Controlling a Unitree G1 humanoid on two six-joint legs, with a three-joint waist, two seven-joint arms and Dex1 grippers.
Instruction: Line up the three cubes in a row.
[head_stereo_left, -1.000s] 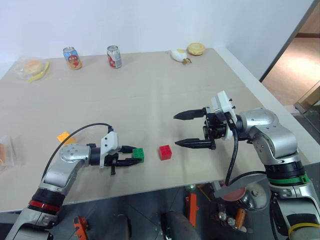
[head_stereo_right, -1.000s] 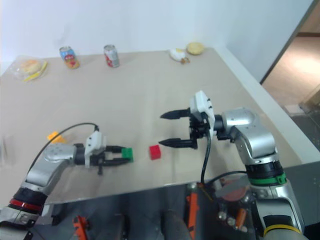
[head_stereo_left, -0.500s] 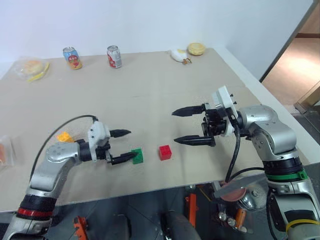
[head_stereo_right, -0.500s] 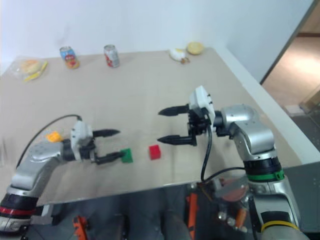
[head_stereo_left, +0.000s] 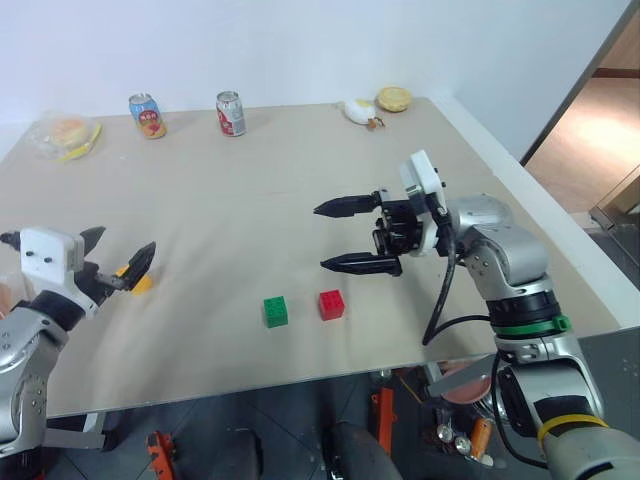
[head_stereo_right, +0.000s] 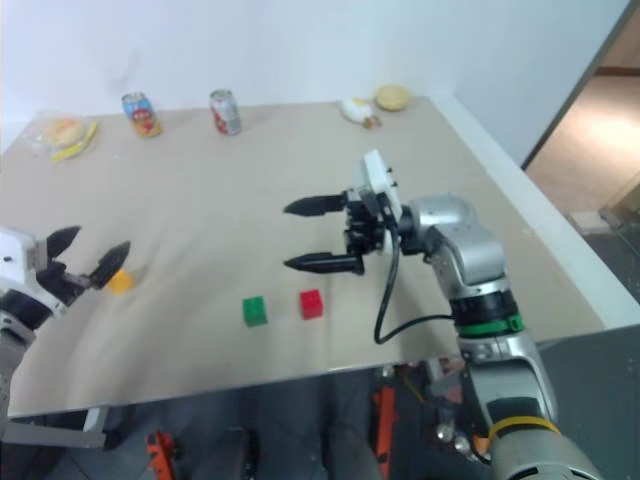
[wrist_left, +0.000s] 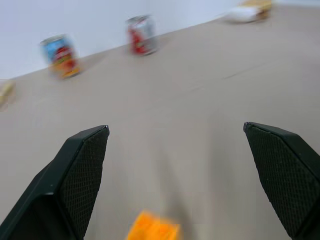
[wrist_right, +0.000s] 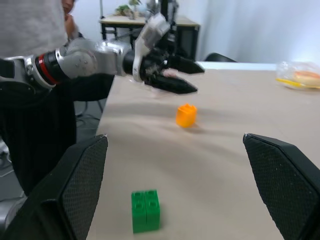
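Black left gripper (head_stereo_left: 113, 264): fingers are spread wide with nothing between them; it is held at the table's left edge, well left of the green cube, with the yellow-orange cube just beyond its fingertips.
Yellow-orange cube (head_stereo_left: 134, 278): it is set alone on the table, well left of the green cube and slightly farther back.
Green cube (head_stereo_left: 275, 311): it is seated flat on the beige table (head_stereo_left: 300, 180) near the front edge; it is taken as the landmark.
Red cube (head_stereo_left: 331, 305): it is placed just right of the green cube, apart from it, at about the same depth.
Right gripper (head_stereo_left: 340, 236): fingers are spread wide, holding nothing; it is held above the table, behind and right of the green cube, pointing left.
Two soda cans (head_stereo_left: 231, 113): they are stood upright at the far edge, well behind the green cube.
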